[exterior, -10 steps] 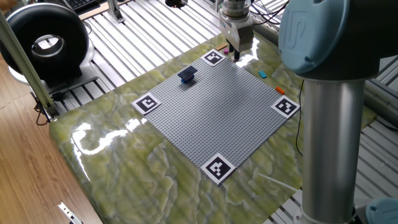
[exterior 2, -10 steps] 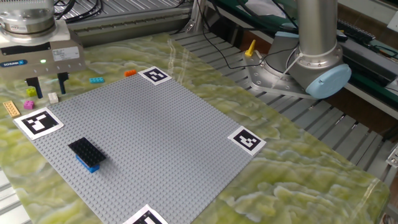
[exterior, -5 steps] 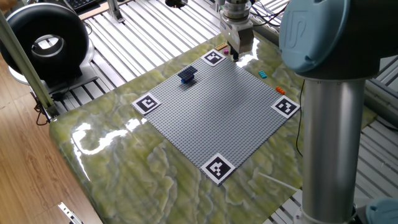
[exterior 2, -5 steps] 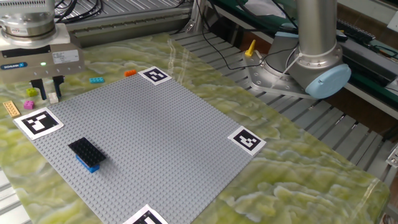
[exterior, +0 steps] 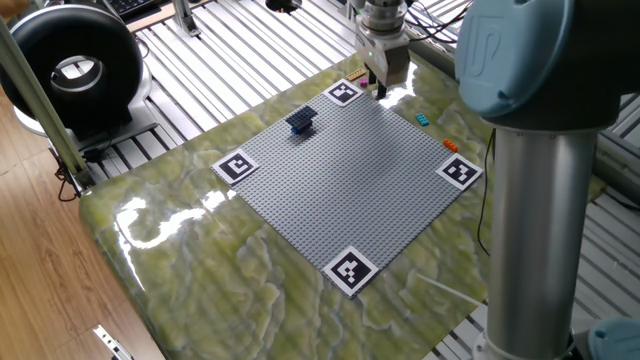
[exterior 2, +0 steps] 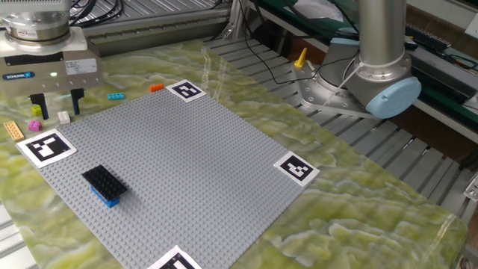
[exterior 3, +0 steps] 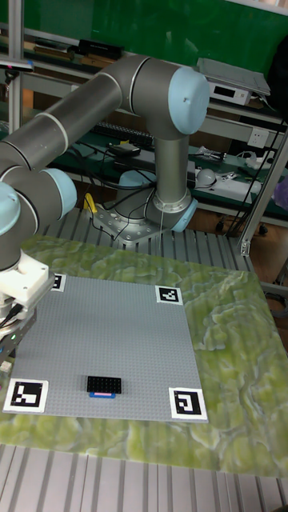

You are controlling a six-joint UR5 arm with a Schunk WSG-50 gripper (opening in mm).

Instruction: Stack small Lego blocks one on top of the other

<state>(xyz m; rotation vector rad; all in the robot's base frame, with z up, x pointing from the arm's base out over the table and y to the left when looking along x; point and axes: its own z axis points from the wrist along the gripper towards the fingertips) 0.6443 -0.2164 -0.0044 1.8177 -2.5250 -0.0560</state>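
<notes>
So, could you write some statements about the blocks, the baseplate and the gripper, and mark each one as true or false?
1. A black block sits on top of a blue block on the grey baseplate. True.
2. The gripper is shut on the white block. False: its fingers are apart and the white block lies on the table between them.
3. The orange block lies off the baseplate, near a marker square. True.
4. The cyan block is stacked on the magenta block. False: both lie apart on the table.
5. The tan block stands in the middle of the baseplate. False: it lies on the table, beyond the plate's edge.
</notes>
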